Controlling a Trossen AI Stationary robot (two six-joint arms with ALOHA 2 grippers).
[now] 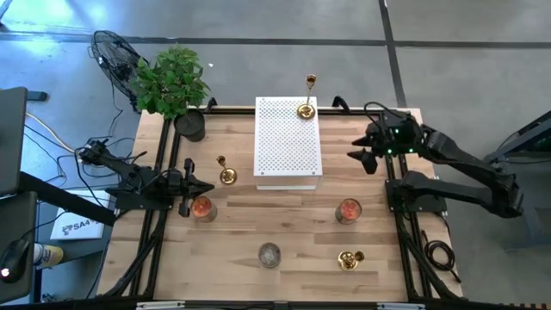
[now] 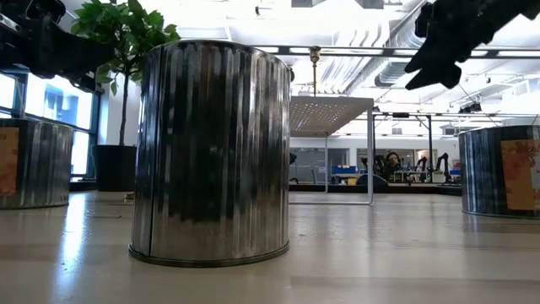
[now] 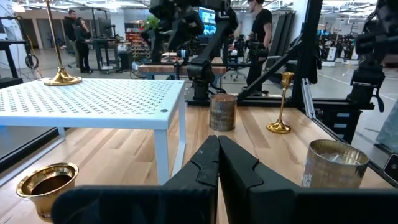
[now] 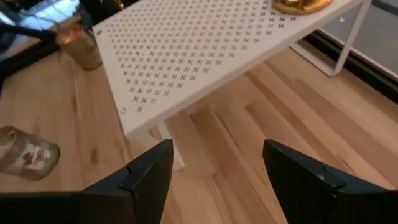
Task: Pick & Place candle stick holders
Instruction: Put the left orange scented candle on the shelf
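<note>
One tall gold candlestick (image 1: 306,108) stands by its round base on the far right corner of a white perforated shelf (image 1: 288,142); it also shows in the left wrist view (image 3: 60,43) and the low view (image 2: 315,72). A second candlestick (image 1: 226,172) stands on the table left of the shelf. A third (image 1: 349,257) stands near the front right and shows in the left wrist view (image 3: 283,102). My left gripper (image 1: 200,185) is shut and empty, well above the table just near of the second candlestick. My right gripper (image 1: 366,159) is open and empty, right of the shelf.
Three candle jars stand on the wooden table: one (image 1: 202,208) beside my left gripper, one (image 1: 349,210) at the right, one (image 1: 269,255) at the front centre, which fills the low view (image 2: 211,152). A potted plant (image 1: 172,82) stands at the far left corner.
</note>
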